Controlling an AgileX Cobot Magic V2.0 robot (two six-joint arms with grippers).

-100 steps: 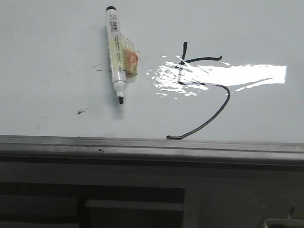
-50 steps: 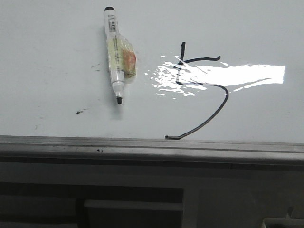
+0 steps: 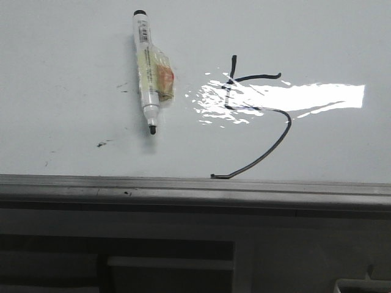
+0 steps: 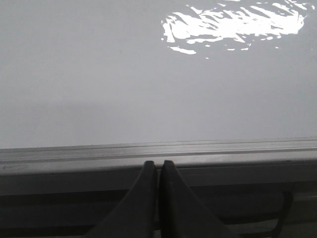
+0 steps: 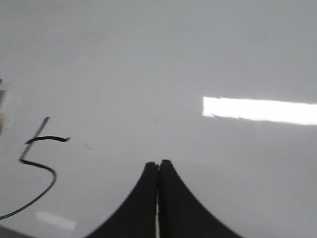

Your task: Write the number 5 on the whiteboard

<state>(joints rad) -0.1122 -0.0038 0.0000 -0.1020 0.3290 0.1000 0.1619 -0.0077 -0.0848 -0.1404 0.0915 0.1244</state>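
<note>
The number 5 [image 3: 269,131] is drawn in thin black line on the whiteboard [image 3: 67,61], partly under a bright glare patch; its tail ends near the board's front frame. In the right wrist view the number 5 [image 5: 42,158] lies off to one side on the whiteboard [image 5: 163,74]. A white marker [image 3: 148,73] with black tip uncovered lies loose on the board, left of the digit. My right gripper [image 5: 158,163] is shut and empty over bare board. My left gripper [image 4: 157,163] is shut and empty above the whiteboard [image 4: 124,89] frame. Neither gripper shows in the front view.
A grey metal frame edge [image 3: 195,189] runs along the board's near side, with a darker ledge and recess below it. Small dark smudges [image 3: 104,144] mark the board left of the marker. A glare patch [image 3: 293,97] covers the digit's middle.
The whole front view has drifted a few pixels left; marker and digit keep the same places relative to each other.
</note>
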